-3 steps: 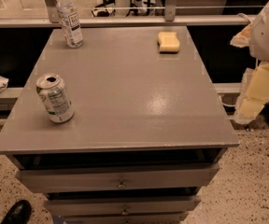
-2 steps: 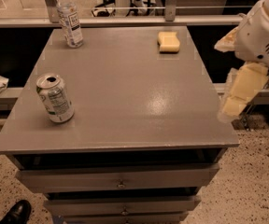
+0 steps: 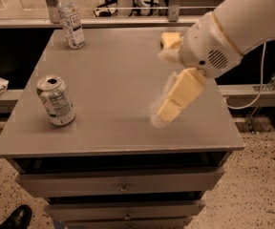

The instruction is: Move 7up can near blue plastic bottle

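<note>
On the table stand one 7up can, one bottle; end effector above.

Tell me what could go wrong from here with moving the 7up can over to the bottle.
1. The 7up can stands near the front left edge of the table; the gripper, over the right half, could nudge it off when approaching.
2. The blue plastic bottle is tall, narrow and by the far edge; a bump from the can might topple it.
</note>
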